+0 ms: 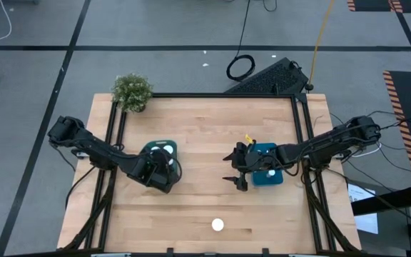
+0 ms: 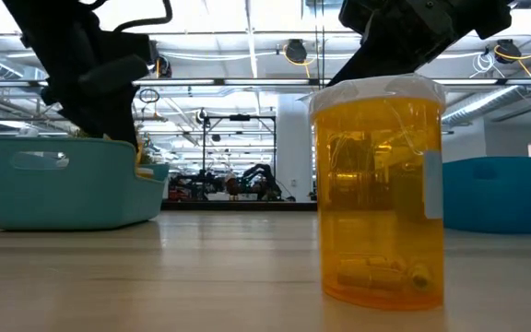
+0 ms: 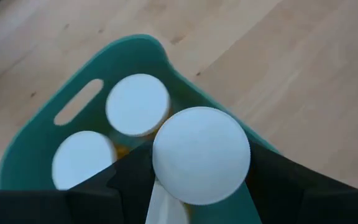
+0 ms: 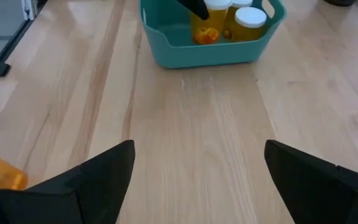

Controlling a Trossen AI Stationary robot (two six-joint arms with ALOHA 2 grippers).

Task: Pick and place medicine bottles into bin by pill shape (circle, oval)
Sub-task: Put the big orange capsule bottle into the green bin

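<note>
- Left gripper (image 3: 197, 186): positioned over the teal bin (image 3: 145, 46). Its dark fingers (image 3: 123, 180) are clamped on a white-capped bottle (image 3: 201, 152), one finger on each side of it just below the cap. The held bottle hangs above the bin's inside, beside two bottles already in the bin (image 3: 137, 104).
- Right gripper (image 4: 197, 174): fingers spread wide apart with nothing between them, only bare tabletop (image 4: 197, 124). In the high view it sits just beside the blue bin (image 1: 266, 173).
- Remaining item: one amber bottle (image 2: 379, 189) stands upright and alone on the tabletop, well apart from both sets of fingers. In the high view only its white cap (image 1: 217, 225) shows. A few pills lie at its bottom; their shape cannot be told with confidence.
- Handling assessment, amber bottle: judged light, being almost empty, and rigid plastic. The wall looks smooth and probably slippery, so a firm squeeze is advisable. A light upright bottle may tip if one finger touches before the other.
- Recommended hold: across the round body just under the cap, fingers on opposite sides. The cap's lip should stop the bottle sliding down through the fingers.
- Held bottle: already gripped this way. A drop into the bin appears low risk, as the plastic is unlikely to break.
</note>
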